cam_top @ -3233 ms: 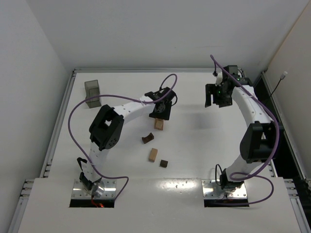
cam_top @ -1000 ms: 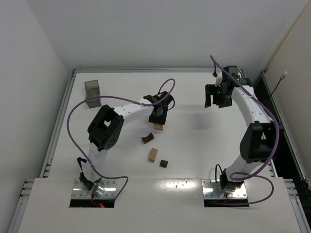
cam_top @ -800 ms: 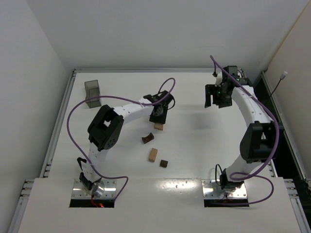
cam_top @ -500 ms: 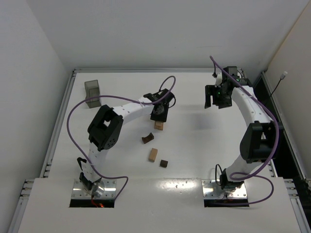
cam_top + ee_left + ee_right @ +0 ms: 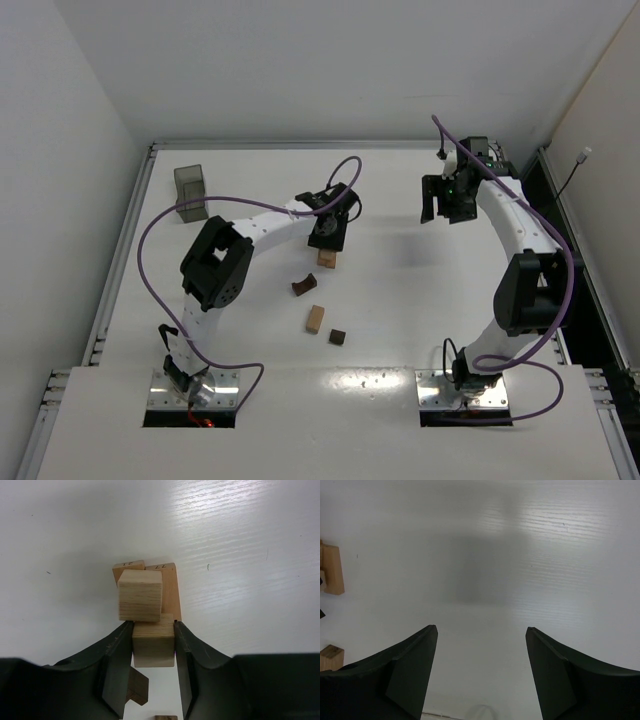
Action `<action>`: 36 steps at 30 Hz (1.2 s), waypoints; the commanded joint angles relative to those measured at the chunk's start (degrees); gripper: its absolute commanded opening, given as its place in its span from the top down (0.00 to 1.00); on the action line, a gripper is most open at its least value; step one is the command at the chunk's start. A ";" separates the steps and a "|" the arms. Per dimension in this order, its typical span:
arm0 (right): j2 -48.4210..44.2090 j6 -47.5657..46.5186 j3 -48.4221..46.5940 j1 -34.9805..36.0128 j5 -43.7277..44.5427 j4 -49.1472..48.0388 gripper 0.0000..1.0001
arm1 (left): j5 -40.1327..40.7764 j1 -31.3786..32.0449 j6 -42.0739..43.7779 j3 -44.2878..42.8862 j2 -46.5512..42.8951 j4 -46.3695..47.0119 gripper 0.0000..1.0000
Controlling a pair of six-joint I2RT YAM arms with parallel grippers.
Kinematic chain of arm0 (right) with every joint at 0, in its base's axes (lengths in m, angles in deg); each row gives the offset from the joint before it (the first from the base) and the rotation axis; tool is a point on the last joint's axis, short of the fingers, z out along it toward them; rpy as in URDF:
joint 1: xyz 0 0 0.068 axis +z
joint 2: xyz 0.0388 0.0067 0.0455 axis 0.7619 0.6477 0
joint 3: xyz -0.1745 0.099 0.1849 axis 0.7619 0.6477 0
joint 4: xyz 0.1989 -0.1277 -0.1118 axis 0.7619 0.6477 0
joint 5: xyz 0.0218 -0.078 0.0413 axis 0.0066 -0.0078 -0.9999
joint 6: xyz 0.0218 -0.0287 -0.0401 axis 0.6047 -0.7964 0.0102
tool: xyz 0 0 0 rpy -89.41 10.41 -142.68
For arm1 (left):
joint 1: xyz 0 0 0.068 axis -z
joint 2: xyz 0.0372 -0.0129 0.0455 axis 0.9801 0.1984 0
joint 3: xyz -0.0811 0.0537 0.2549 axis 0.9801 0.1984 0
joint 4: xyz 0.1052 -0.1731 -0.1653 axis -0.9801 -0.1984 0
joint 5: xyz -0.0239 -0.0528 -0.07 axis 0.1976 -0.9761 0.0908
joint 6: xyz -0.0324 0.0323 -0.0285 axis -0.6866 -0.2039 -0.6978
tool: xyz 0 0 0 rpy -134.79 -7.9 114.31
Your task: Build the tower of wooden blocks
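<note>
The left gripper (image 5: 152,629) is clamped on 1 tan cube (image 5: 153,647) right against the wood block tower (image 5: 141,596). The right gripper (image 5: 481,647) hangs wide open, empty, above the table (image 5: 550,550).

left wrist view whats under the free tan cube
Two tan bars side by side; the free cube hides most of one. The left gripper's held cube covers their near ends.
</note>
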 commanded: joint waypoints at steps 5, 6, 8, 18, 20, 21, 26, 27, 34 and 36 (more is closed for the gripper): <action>-1.02 -0.10 0.02 0.21 -1.14 -1.60 0.31 | 1.15 0.45 -0.72 0.00 -0.89 0.40 0.57; -1.02 -0.10 0.02 0.21 -1.14 -1.60 0.31 | 1.15 0.45 -1.24 0.00 -0.89 0.40 0.57; -1.02 -0.10 0.02 0.21 -1.14 -1.60 0.31 | 1.15 0.45 -1.24 0.00 -0.89 0.40 0.57; -1.02 -0.10 0.02 0.21 -1.66 -1.60 0.31 | 3.69 0.45 -1.24 0.52 -2.21 0.40 0.57; -1.02 -0.10 0.02 0.21 -1.66 -1.60 0.31 | 4.31 0.45 -1.24 0.52 -2.21 0.40 0.57; -1.02 -0.10 0.02 0.21 -1.66 -1.60 0.31 | 4.31 0.45 -1.24 0.00 -2.21 0.40 0.53; -1.02 -0.10 0.02 0.21 -1.66 -1.60 0.31 | 4.31 0.45 -0.45 -1.23 -1.16 -0.12 0.46; -1.02 -0.10 0.02 0.21 -1.66 -1.60 0.31 | 3.79 0.45 -0.45 -1.23 -1.16 -0.12 0.45; -1.02 -0.62 0.02 0.21 -1.14 -1.60 0.31 | 1.86 0.45 0.87 -3.16 -0.01 -0.12 0.45; -1.02 -1.32 0.02 0.21 0.17 -1.60 0.31 | -0.33 0.45 2.26 -3.69 -1.93 0.48 0.45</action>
